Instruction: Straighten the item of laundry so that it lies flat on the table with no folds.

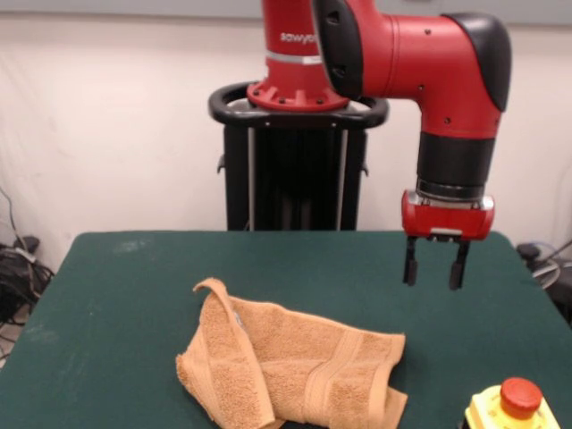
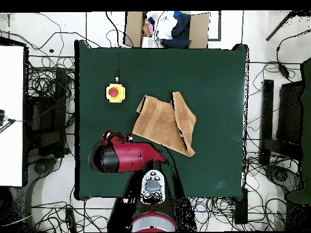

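The orange-tan towel lies crumpled on the green table near its front edge. Its left part is folded over the rest, with one corner curled up. A woven band runs across it. In the overhead view the towel lies near the middle of the table, with a folded strip along its right side. My gripper hangs open and empty above the table, to the right of the towel and behind it. In the overhead view my arm covers the gripper.
A yellow box with a red stop button sits at the table's front right corner; it also shows in the overhead view, with a cable running to the table's edge. An open cardboard box with clothes in it sits beyond the table's top edge. Cables lie on the floor around.
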